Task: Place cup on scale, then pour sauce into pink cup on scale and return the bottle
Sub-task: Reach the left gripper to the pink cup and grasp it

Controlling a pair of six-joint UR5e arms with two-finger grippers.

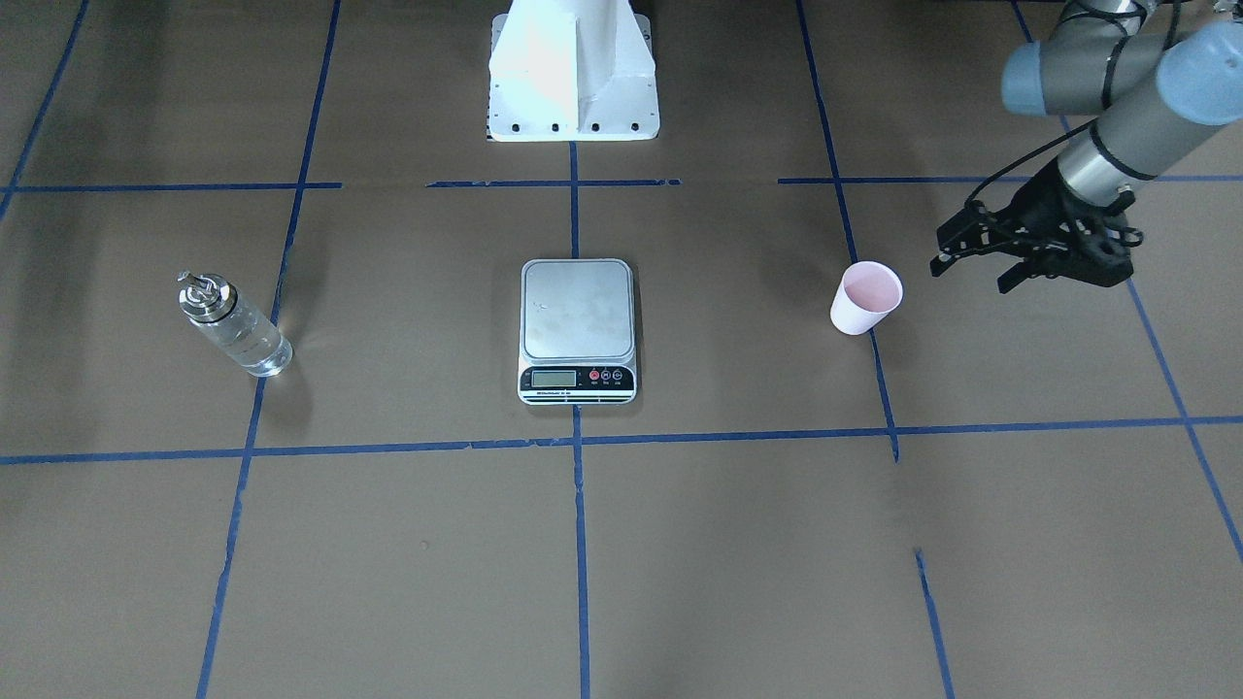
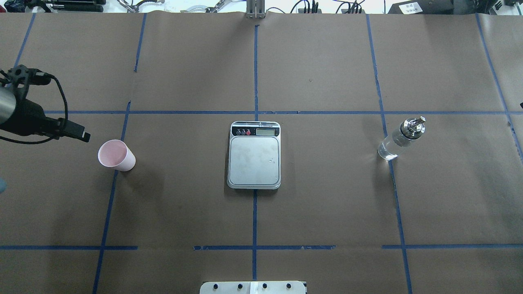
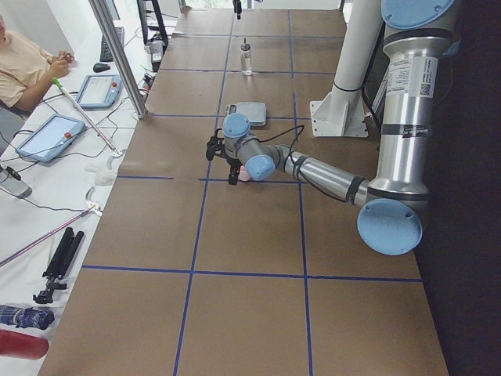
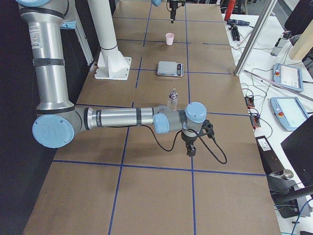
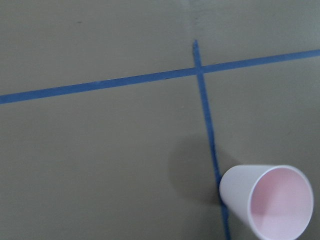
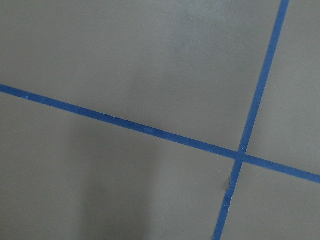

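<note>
Showing the starting layout: the cup (image 1: pixel 864 301) stands upright on the table (image 1: pixel 728 544) on the robot's left side, well apart from the scale (image 1: pixel 578 311), whose platform is bare. The left arm's fingers (image 2: pixel 75 131) hover spread and empty just beside the cup, on its outer side, apparently placed to take it first. The bottle (image 1: pixel 233 325), upright with its clear sauce (image 2: pixel 388 149) barely visible, stands well apart on the robot's right, presumably left for the right arm's fingers (image 4: pixel 190 147), which hang near it; those are spread too. Nothing stands between cup and scale, so a straight carry looks unobstructed, and the platform, wider than the cup, leaves margin at its edges.
</note>
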